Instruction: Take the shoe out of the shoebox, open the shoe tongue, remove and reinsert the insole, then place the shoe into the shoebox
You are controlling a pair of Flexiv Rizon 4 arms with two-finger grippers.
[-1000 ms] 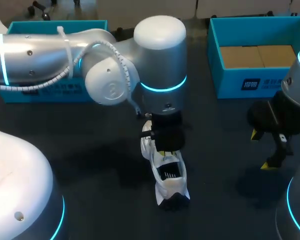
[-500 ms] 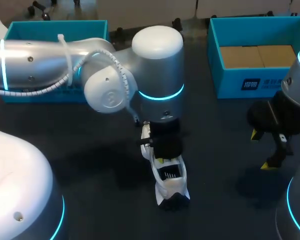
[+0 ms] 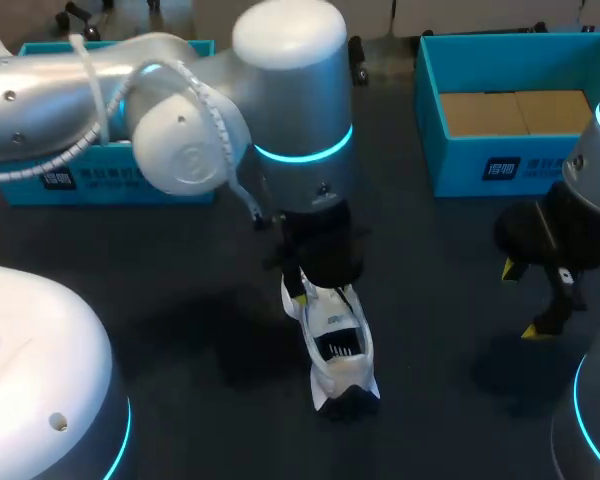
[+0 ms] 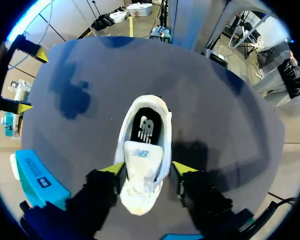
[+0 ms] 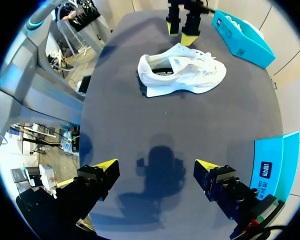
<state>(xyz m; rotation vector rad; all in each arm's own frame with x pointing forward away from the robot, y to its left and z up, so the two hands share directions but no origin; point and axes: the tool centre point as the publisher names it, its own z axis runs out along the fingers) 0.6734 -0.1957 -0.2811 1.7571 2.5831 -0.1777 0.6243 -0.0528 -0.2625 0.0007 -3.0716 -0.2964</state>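
One step looks done: the shoe (image 3: 336,345) lies out on the table (image 3: 180,290). Tongue, insole and boxing appear to remain. The left gripper (image 4: 149,169) is above the shoe with jaws about half open, and the right gripper (image 5: 156,166) gapes empty, well apart.

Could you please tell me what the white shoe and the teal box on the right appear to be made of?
White low-top sneaker: apparently soft mesh or synthetic fabric, matte; its upper creases and folds. Open teal rectangular shoebox: likely printed cardboard, matte, with thin straight walls. The brown floor panels inside look like bare cardboard.
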